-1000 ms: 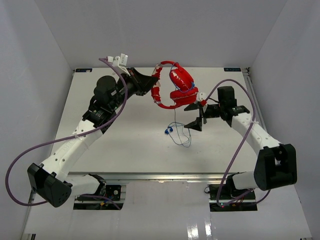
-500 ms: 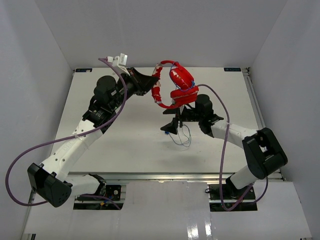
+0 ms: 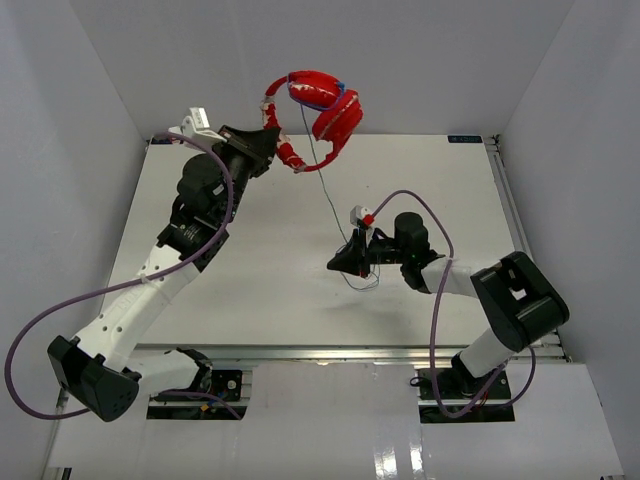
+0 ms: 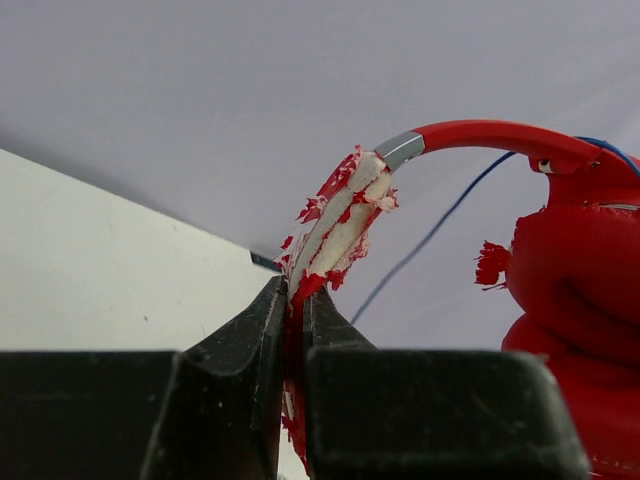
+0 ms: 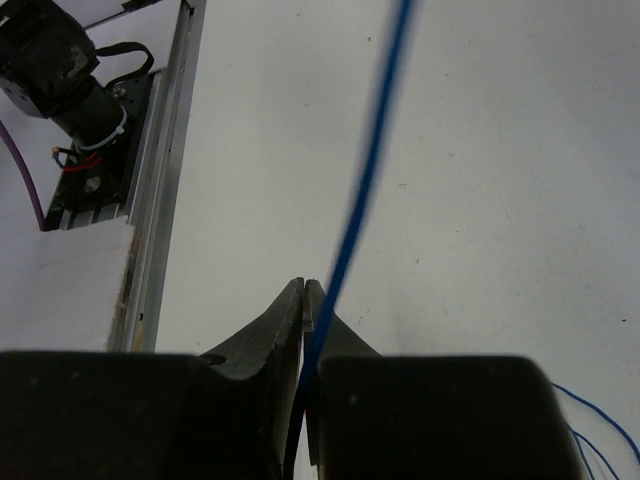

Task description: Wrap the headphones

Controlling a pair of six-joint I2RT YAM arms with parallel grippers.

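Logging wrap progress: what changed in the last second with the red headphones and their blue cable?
The left gripper raised the red over-ear headphones up and leftward; the right gripper swung in low and closed on the thin blue cable, now taut. The left grip on the headband is unchanged.

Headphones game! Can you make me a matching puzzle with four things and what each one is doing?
1 headphones
2 left gripper
3 right gripper
4 cable

A shut on something thin and blue
B held up in the air
C shut on the torn headband
D stretched in a straight line

Pairs: 1-B, 2-C, 3-A, 4-D
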